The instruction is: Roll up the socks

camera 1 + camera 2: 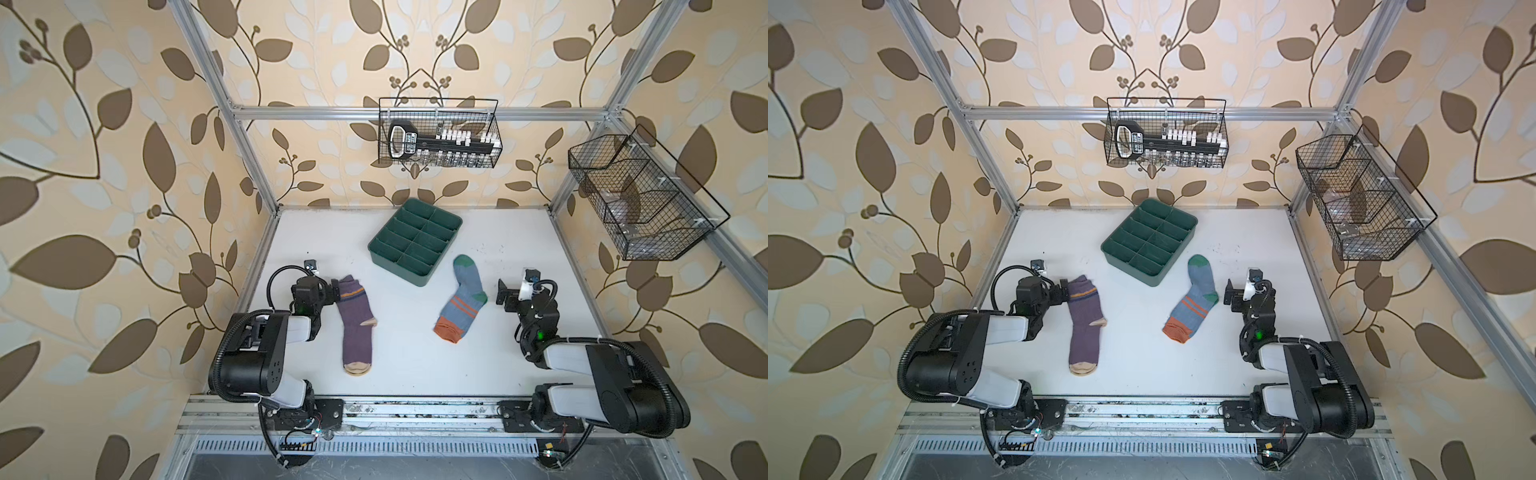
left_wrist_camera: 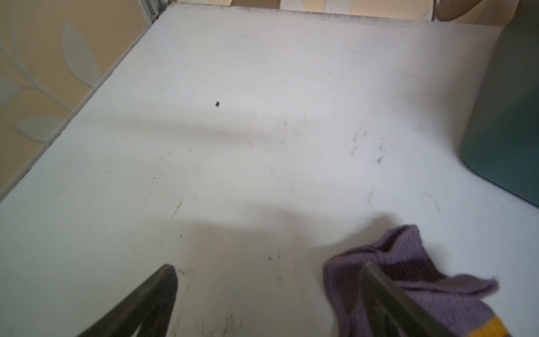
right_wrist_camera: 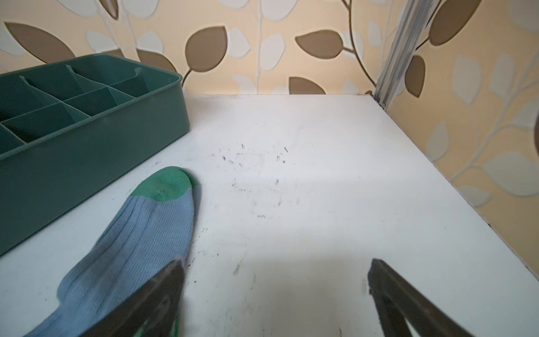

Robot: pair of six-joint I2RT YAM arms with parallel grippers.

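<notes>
Leaf-patterned wallpaper (image 1: 124, 166) surrounds a white worktop (image 1: 415, 357) on which both socks lie flat and unrolled. The left fingers (image 1: 335, 291) are spread wide and hold nothing. The purple sock (image 1: 355, 328) lies just beside them, with its striped cuff at their tips and its tan toe well away from them. In the left wrist view one finger (image 2: 388, 297) crosses in front of the cuff, whose edge reaches a little into the gap. Whether finger and cuff touch, I cannot tell. The right fingers (image 1: 502, 293) are spread just as wide and are empty, with bare worktop between them. The grey-blue sock (image 1: 463, 299) lies near them, its green heel closest and apart from them in a top view. Its green toe lies beyond the fingertips, close to a green divided tray (image 1: 395, 266).
</notes>
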